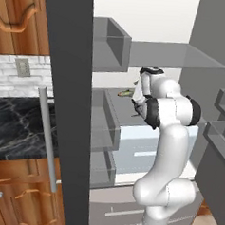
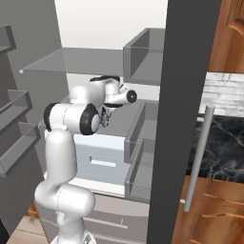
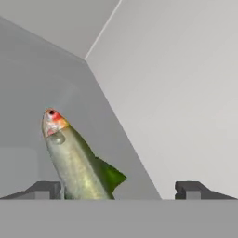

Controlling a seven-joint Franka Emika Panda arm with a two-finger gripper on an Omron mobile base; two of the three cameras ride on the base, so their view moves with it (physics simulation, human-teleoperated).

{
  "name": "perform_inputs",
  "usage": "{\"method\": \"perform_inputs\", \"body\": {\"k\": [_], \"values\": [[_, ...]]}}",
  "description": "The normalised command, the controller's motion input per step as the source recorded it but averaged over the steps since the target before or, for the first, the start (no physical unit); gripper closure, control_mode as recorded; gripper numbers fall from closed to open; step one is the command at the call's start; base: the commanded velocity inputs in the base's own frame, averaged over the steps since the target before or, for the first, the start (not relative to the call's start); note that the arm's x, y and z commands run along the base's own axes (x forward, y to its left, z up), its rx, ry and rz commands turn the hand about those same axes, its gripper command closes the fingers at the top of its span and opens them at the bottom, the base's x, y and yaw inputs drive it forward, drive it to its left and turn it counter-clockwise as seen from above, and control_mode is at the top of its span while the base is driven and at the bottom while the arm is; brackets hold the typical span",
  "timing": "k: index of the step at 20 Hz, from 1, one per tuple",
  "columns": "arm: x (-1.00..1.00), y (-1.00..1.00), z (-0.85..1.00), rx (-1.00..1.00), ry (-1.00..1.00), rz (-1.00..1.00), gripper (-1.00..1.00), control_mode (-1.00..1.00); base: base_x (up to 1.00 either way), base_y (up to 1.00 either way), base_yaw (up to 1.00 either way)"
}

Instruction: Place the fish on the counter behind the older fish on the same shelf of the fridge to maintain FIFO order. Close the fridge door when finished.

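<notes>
Your hand (image 3: 118,188) stands wide open, its two dark fingertips (image 3: 44,189) far apart at the bottom of the hand view, and it grips nothing. Between them, close to the left fingertip, lies the slender grey-green fish with a reddish head and a green fin (image 3: 76,160); whether the tip touches it you cannot tell. The fish rests on the flat grey fridge shelf (image 3: 28,139), head pointing toward the back corner where the pale inner walls meet. In the left base view your white arm reaches into the open grey steel fridge (image 1: 67,106), and a fish (image 1: 126,92) lies on that shelf near its left edge, just beside the wrist. The glossy black marble countertop (image 1: 13,126) lies left of the open door, above wooden cabinet fronts (image 1: 18,193).
</notes>
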Motion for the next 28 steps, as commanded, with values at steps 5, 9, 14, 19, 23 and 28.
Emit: {"method": "perform_inputs", "body": {"k": [5, 9, 14, 19, 23, 28], "values": [[-0.22, 0.03, 0.52, -0.01, 0.03, -0.01, -1.0, -1.0, 0.0, 0.0, 0.0], [0.0, 0.25, 0.58, -0.01, 0.09, -0.05, -1.0, -1.0, 0.0, 0.0, 0.0], [-0.16, 0.15, 0.21, 0.0, 0.03, -0.07, -1.0, -1.0, 0.0, 0.0, 0.0], [-0.29, 0.25, -0.14, -0.02, 0.0, -0.08, -1.0, -1.0, 0.0, 0.0, 0.0], [0.03, -0.16, -0.47, -0.02, -0.02, 0.0, -1.0, -1.0, 0.0, 0.0, 0.0], [-0.38, -0.07, 0.15, 0.0, -0.09, 0.0, -1.0, -1.0, 0.0, 0.0, 0.0]]}}
